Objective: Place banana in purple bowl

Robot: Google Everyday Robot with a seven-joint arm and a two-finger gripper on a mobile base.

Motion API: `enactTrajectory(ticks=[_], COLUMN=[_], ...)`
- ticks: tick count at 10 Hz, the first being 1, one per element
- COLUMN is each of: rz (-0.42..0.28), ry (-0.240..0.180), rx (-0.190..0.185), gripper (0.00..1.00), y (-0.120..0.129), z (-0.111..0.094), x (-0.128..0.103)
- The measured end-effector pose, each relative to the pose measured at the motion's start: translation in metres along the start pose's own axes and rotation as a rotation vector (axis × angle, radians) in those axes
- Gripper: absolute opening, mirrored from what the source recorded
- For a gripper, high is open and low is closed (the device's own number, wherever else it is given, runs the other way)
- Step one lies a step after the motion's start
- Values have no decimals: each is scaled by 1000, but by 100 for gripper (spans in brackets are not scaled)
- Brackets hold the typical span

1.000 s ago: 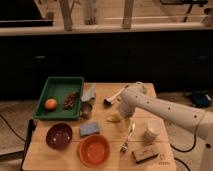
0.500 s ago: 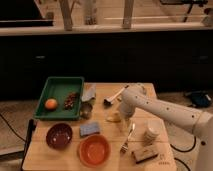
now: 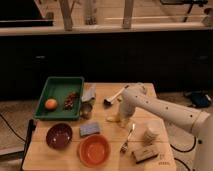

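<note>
The banana is a small pale yellow piece lying on the wooden table, near its middle. My gripper hangs from the white arm, which comes in from the right, and is down at the banana's right end, at or just above the table. The purple bowl stands empty at the front left, well to the left of the banana and the gripper.
An orange bowl sits at the front. A blue-grey sponge lies between the bowls and the banana. A green tray holds an orange fruit. A fork, white cup, brown block and brush are nearby.
The arm has shifted only slightly and the gripper stays low beside the banana. The banana and bowls have not moved.
</note>
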Motion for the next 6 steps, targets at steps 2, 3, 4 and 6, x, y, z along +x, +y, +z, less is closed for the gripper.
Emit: enactTrajectory(ticks=[2,3,4,6], rz=[4,-5,-14,-38], ry=[-2,-4,-6,-5], rx=[4,6,11,14], gripper=[20,9,4,3], y=[-2,-1,-1,-1], z=[1,-1,-10,-36], x=[3,4,3,-4])
